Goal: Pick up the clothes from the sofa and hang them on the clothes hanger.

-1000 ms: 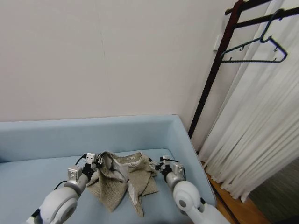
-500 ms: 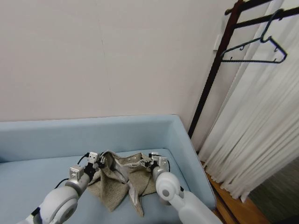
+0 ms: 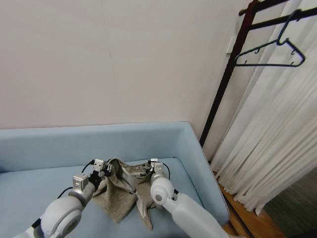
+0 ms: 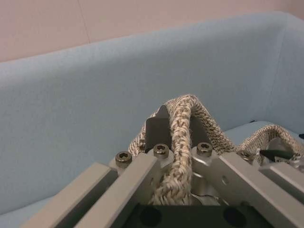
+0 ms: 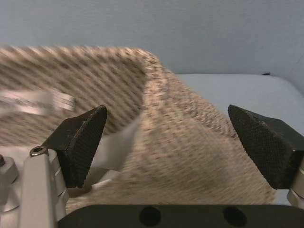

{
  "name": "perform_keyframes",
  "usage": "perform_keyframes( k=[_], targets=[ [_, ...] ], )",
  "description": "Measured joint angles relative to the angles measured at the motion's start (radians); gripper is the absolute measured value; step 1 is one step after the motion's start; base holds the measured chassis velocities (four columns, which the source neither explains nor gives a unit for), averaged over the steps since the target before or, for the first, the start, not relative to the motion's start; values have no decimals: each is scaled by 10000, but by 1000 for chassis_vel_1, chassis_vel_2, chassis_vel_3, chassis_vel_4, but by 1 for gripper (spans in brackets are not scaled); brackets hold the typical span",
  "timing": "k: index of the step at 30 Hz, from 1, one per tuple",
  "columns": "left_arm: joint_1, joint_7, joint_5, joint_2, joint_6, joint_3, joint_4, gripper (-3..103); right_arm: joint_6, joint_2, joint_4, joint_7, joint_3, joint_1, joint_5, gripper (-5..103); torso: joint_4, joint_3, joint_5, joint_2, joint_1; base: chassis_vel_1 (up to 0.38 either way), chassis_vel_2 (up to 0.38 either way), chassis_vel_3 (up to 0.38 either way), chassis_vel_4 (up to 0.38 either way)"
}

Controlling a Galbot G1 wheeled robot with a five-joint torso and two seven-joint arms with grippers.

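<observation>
The head camera looks from above and in front of the sofa (image 3: 49, 144), facing forward and down. It stands far enough back to take in the wall (image 3: 99, 59) behind the sofa and the clothes rack (image 3: 225, 84) past its end. The left wrist camera sits right behind the left gripper (image 4: 179, 128), looking along its fingers (image 4: 156, 126) at the sofa's backrest, very close. The right wrist camera sits likewise behind the right gripper (image 5: 171, 142), facing that same backrest. All three views share the knitted garment (image 3: 121, 191) over the sofa's seat.
</observation>
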Motion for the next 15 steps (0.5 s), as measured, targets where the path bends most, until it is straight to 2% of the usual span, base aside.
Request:
perform_keyframes(
  k=[3, 15],
  targets=[
    [-84, 28, -9, 18, -109, -23, -18, 1, -43, -152, -115, -19, -81, -17, -252, 83, 0, 0, 0, 0, 0, 0, 0, 0, 0],
    [-555, 192, -90, 48, -272, -128, 103, 1, -87, -1004, 286, -5, 212, -583, -288, 83, 0, 0, 0, 0, 0, 0, 0, 0, 0]
  ],
)
